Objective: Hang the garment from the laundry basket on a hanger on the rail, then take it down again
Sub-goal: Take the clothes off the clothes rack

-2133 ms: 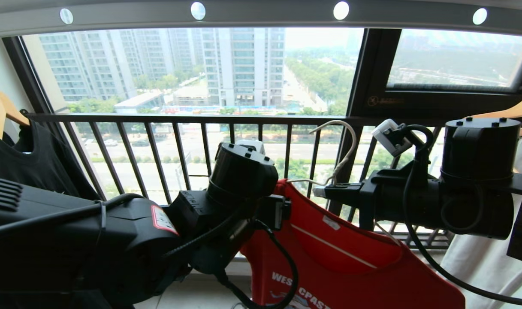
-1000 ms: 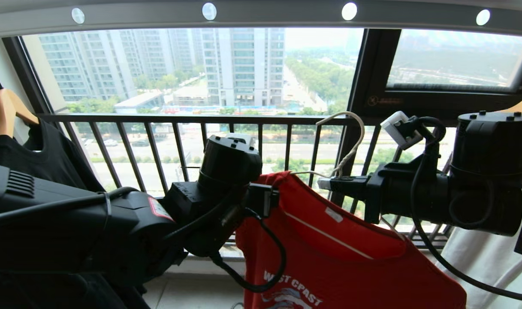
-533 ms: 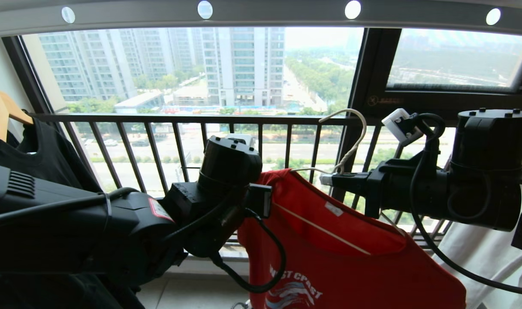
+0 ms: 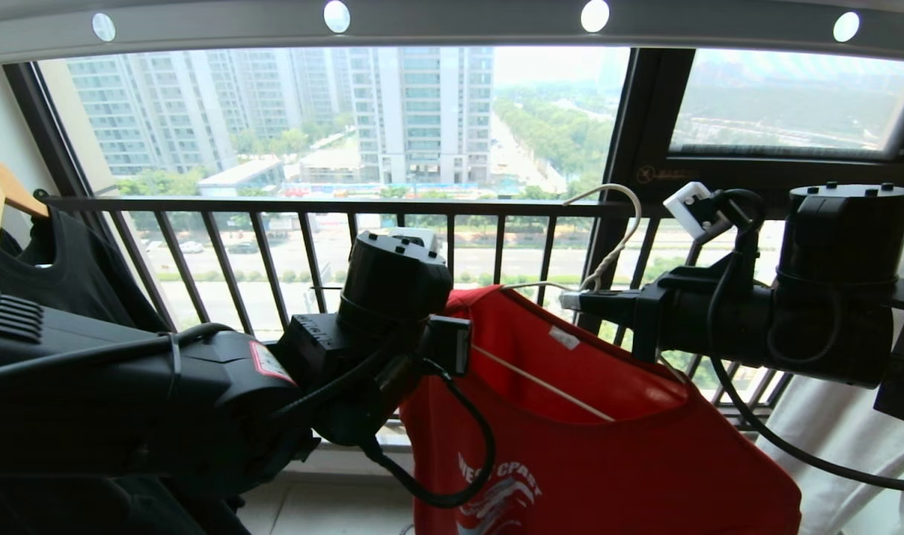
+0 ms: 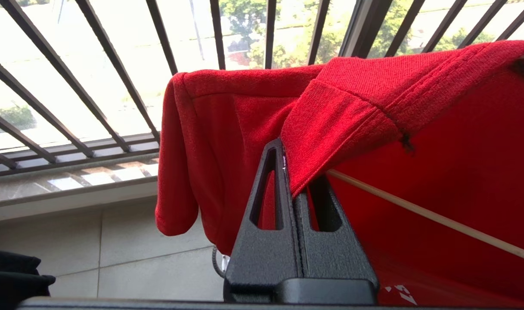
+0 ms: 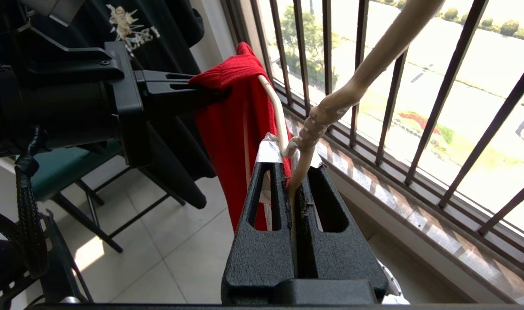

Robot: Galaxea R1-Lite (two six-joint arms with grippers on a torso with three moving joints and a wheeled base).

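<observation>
- Below the rail (image 4: 452, 30), the garment (image 4: 593, 453) hangs on the hanger (image 4: 615, 223).
- Left gripper (image 5: 294, 189) jaws pinch its collar; right gripper (image 6: 294, 181) jaws clamp the hanger neck.
- Window railing (image 4: 310, 245) stands behind; black T-shirt (image 4: 43, 275) hangs far left.

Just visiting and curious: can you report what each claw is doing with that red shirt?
Left gripper shut on red shirt collar. Right gripper shut on hanger neck. Shirt on hanger, hook below rail, not hung. Nothing in between.

Red garment (image 4: 593, 446) on hanger (image 4: 607, 245)
</observation>
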